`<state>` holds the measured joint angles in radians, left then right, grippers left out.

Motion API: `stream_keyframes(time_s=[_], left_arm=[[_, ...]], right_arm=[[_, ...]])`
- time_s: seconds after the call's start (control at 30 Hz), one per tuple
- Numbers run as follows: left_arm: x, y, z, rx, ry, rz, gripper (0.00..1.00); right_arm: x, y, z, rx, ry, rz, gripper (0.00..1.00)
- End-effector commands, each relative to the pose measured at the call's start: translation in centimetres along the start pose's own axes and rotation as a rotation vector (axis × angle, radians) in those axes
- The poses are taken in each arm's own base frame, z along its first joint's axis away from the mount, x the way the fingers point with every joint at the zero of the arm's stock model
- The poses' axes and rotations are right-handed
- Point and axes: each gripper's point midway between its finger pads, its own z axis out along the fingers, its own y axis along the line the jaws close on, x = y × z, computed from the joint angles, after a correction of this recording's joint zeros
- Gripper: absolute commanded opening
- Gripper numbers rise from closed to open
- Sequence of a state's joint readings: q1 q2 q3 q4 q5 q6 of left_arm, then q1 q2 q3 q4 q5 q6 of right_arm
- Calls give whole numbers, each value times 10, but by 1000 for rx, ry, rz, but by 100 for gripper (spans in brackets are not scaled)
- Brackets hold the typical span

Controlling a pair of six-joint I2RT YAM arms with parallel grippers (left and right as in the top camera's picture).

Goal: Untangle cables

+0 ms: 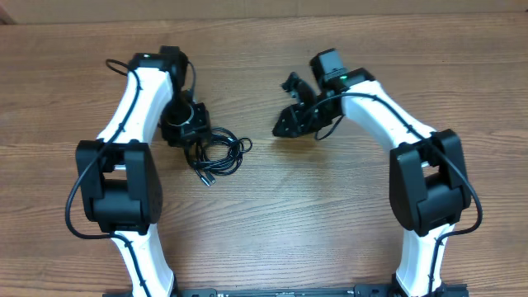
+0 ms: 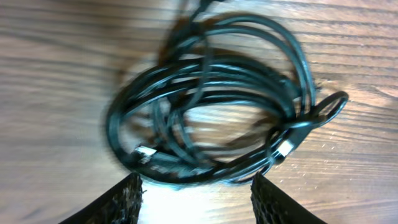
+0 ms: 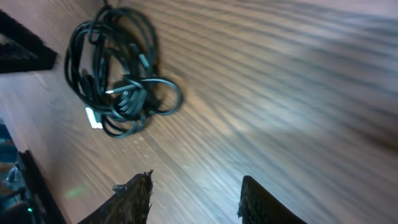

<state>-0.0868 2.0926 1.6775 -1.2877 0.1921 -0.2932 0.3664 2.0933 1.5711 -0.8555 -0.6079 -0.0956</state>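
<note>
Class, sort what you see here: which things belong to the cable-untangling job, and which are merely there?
Belongs to the job:
- cables, one tangled black bundle
- left gripper, open, close to the bundle
- right gripper, open, apart from it

Merely there:
- wooden table

One counter (image 1: 272, 214) carries one tangled bundle of cables (image 1: 216, 154); the number of separate cords cannot be told. Two light-tipped plug ends (image 2: 286, 148) show. Two arms are present, the left arm (image 1: 132, 99) and the right arm (image 1: 388, 115), with one gripper each: left gripper (image 2: 199, 202), right gripper (image 3: 194, 199).
</note>
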Motion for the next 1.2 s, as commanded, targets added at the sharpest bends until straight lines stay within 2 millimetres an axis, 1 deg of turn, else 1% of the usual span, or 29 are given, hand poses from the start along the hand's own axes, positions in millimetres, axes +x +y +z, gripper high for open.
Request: stream_keyframes(time_s=[0.0, 0.1, 0.2, 0.27, 0.33, 0.43, 0.47, 0.5, 0.57, 0.8, 0.87, 0.97, 1.1, 1.17], left_arm=[[11, -2, 29, -17, 41, -75, 55], [5, 7, 41, -48, 3, -171, 55], [-11, 7, 43, -18, -56, -238, 54], [-20, 2, 43, 15, -84, -288, 50], [-23, -5, 42, 58, -89, -321, 50], [-25, -9, 42, 78, -89, -421, 54], [-24, -11, 42, 95, -77, -448, 54], [-22, -16, 41, 119, -60, -468, 51], [-19, -22, 39, 163, -31, -511, 50], [-23, -18, 39, 147, -41, -773, 54], [-29, -19, 40, 136, -78, -781, 57], [-35, -23, 46, 113, -132, -763, 57], [-31, -31, 61, 74, -140, -737, 55], [-28, -33, 70, 48, -134, -726, 54]], right_arm=[[-5, 11, 8, 15, -13, 133, 47], [-12, 19, 13, 9, -36, 191, 47], [-18, 19, 15, 16, -63, 255, 47], [-21, 19, 15, 14, -72, 260, 47], [-21, 19, 15, 14, -71, 259, 47], [-17, 19, 15, 17, -58, 268, 48], [-16, 19, 15, 18, -53, 272, 49], [-14, 19, 15, 19, -48, 276, 49], [-12, 19, 15, 21, -38, 283, 49], [-14, 19, 15, 20, -45, 278, 51], [-14, 19, 15, 20, -45, 278, 51], [-14, 19, 15, 20, -45, 278, 51], [-13, 19, 15, 20, -43, 279, 51], [-13, 19, 15, 20, -43, 279, 51]])
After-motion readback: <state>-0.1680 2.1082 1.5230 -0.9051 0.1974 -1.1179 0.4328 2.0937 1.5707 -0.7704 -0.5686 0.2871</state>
